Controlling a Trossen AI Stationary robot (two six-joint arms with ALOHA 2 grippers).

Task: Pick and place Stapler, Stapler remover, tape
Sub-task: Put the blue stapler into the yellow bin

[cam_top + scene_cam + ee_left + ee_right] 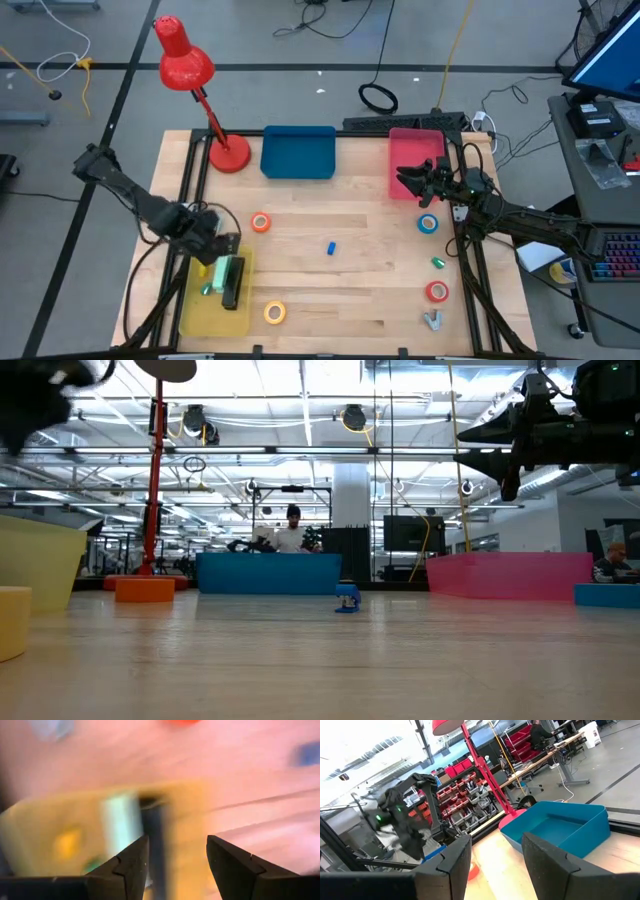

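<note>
Several items sorted so far by the looks of it: dark stapler [232,281], mint-green item and small green and yellow items lying in the yellow plastic tray [192,318], left gripper [222,250] right above it, fingers apart, holding nothing. Still loose on the wooden table [340,300]: orange tape ring [261,223], yellow tape ring [274,313], blue tape ring [428,223], red tape ring [436,291], plus the small metal staple remover [433,320] near the front edge. Right gripper [418,178] parked over the pink tray [410,145], open too, empty. Blue tray [298,152] empty. Plenty left.

Stapler [232,282] flat in yellow tray [190,318]; remover [433,320], four tape rolls [261,223] scattered on table.
</note>
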